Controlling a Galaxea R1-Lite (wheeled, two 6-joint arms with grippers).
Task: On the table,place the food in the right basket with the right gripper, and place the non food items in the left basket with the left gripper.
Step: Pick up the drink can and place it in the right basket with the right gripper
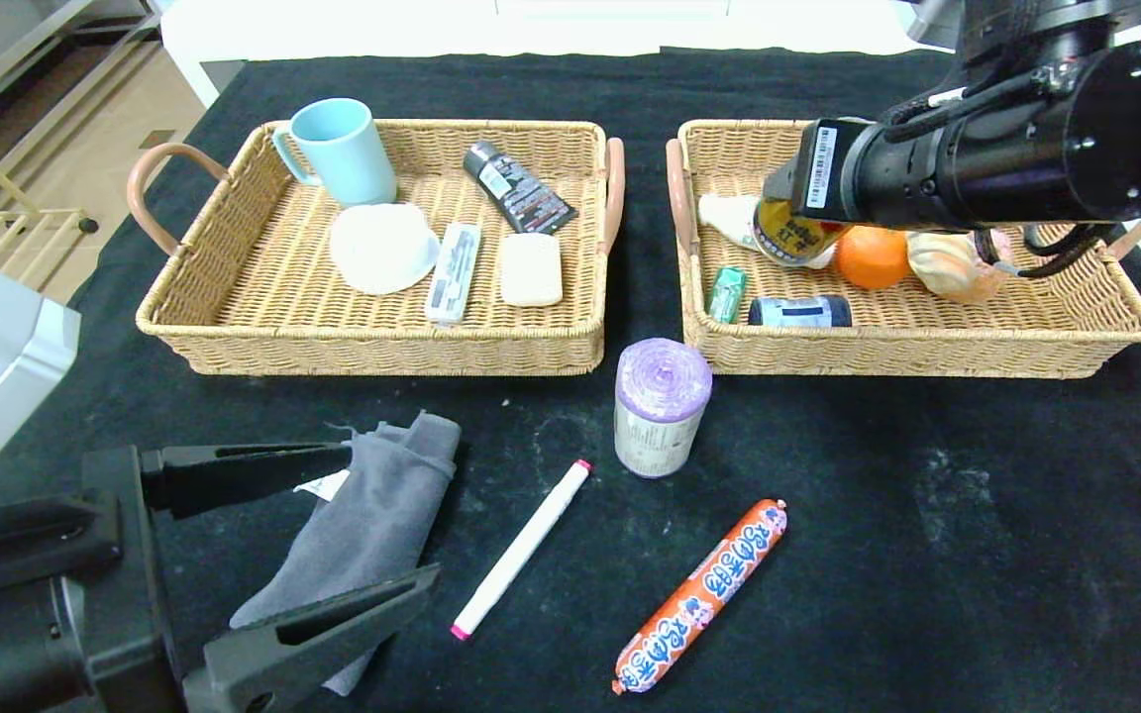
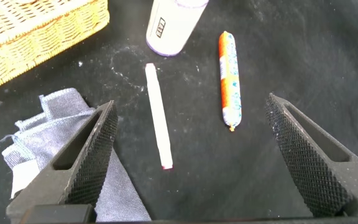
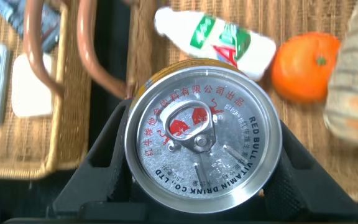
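The right gripper (image 1: 778, 213) is clamped on the gold can (image 3: 202, 138), whose silver lid is seen end-on in the right wrist view with a dark finger pressed to each side. The can is held over the right basket (image 1: 1105, 342), at about 1 o'clock on the table (image 1: 927, 515), above a white bottle (image 3: 213, 42) and beside an orange (image 1: 873, 257). The left gripper (image 1: 318, 530) is spread wide and grasping nothing, at about 8 o'clock, one finger over the grey towel (image 1: 372, 515).

The can is judged rigid, smooth and fairly heavy, so a grip across its round wall is suited, as it is now taken. The sausage (image 1: 701, 596), at 6 o'clock, is judged firm yet slightly yielding with a slick skin; it is best pinched across its middle. The towel is soft and limp and is best gathered at a thick fold. The marker (image 1: 521, 548) is light, stiff and thin, apt to roll, and is best taken mid-shaft. The purple-topped roll (image 1: 662, 406), standing upright just before the gap between the baskets, is light and is best squeezed across its sides.

Two baskets are counted. Four things lie loose on the cloth: one towel, one marker, one roll, one sausage. In the left basket (image 1: 234, 337) five things are counted.
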